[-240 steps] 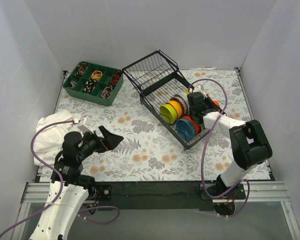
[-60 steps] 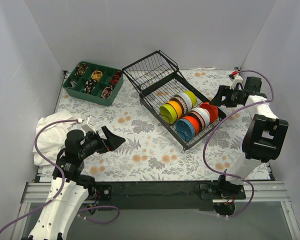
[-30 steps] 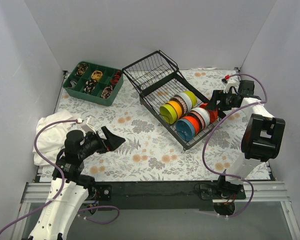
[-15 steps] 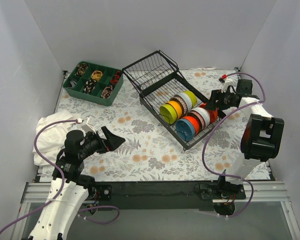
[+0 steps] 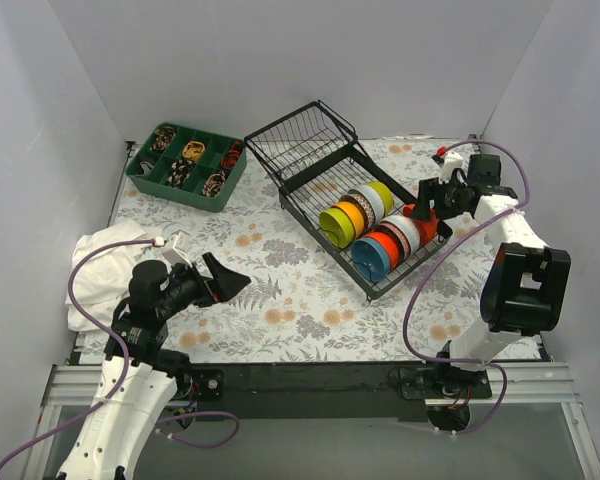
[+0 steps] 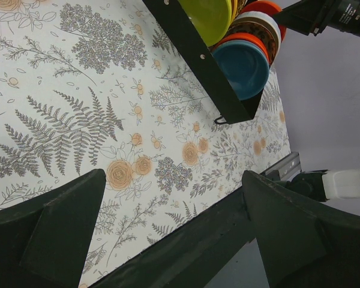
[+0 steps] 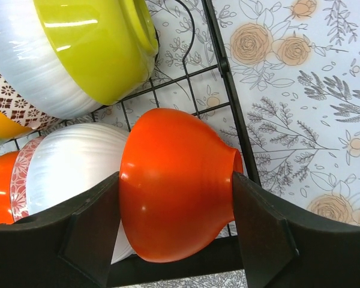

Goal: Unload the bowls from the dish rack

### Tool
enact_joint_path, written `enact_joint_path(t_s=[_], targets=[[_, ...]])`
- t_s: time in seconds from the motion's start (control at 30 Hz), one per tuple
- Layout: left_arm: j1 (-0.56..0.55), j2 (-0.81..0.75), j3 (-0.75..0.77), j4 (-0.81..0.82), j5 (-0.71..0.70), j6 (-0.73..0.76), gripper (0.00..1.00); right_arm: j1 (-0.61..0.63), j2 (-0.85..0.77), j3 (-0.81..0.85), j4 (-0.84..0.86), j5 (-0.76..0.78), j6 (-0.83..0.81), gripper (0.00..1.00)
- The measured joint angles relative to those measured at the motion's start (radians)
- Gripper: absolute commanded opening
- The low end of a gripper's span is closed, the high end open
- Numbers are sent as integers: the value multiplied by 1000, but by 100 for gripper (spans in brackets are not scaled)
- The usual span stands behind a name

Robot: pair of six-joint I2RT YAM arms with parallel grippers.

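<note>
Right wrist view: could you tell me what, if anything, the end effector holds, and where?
The right end effector straddles the orange bowl, one finger at its rim, one at its foot; whether clamped cannot be told.

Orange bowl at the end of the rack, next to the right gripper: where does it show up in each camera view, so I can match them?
Top external: orange bowl right of centre, at the right-hand end of the dish rack, by the right gripper.
Left wrist: a sliver at the top edge, right of centre.
Right wrist: large, mid-frame, between the gripper's fingers.
Shared landmark: the black dish rack, in all three views.
</note>
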Motion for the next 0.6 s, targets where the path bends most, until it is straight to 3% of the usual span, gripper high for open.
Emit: enact_joint_path(t_s=[0.6], targets=[[0,8,0,26,-2,0,98,9,-206,0,-3,163,107,17]])
